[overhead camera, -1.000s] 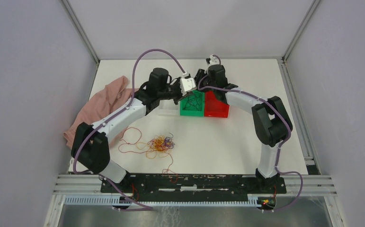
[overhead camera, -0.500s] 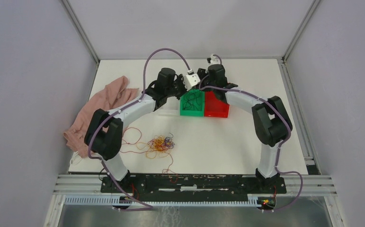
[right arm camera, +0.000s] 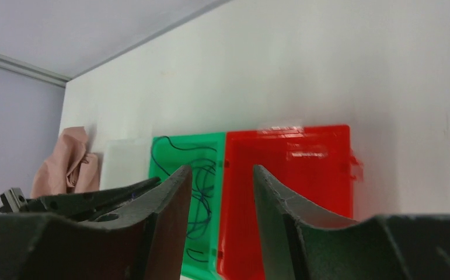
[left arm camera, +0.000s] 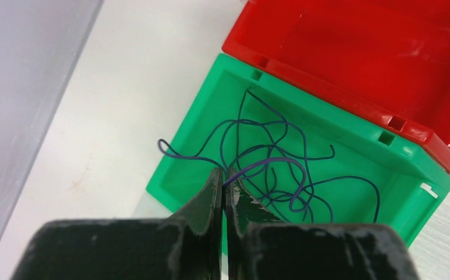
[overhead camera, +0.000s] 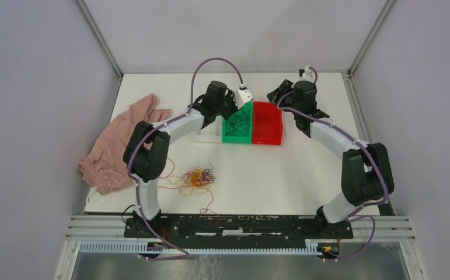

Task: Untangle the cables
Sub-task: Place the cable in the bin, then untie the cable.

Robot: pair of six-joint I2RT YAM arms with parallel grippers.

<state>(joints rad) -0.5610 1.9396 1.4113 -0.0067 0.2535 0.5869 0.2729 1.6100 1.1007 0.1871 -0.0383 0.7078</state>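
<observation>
Above the table (overhead camera: 304,169), right tool (right arm camera: 221,170) has withdrawn from the green bin.

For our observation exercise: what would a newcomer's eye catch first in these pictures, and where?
The green bin and red bin, side by side at the far middle of the table, stand out; the green one holds loose purple cables. Above it the left gripper pinches one strand, and a red-orange-purple tangle lies toward the near edge.
</observation>
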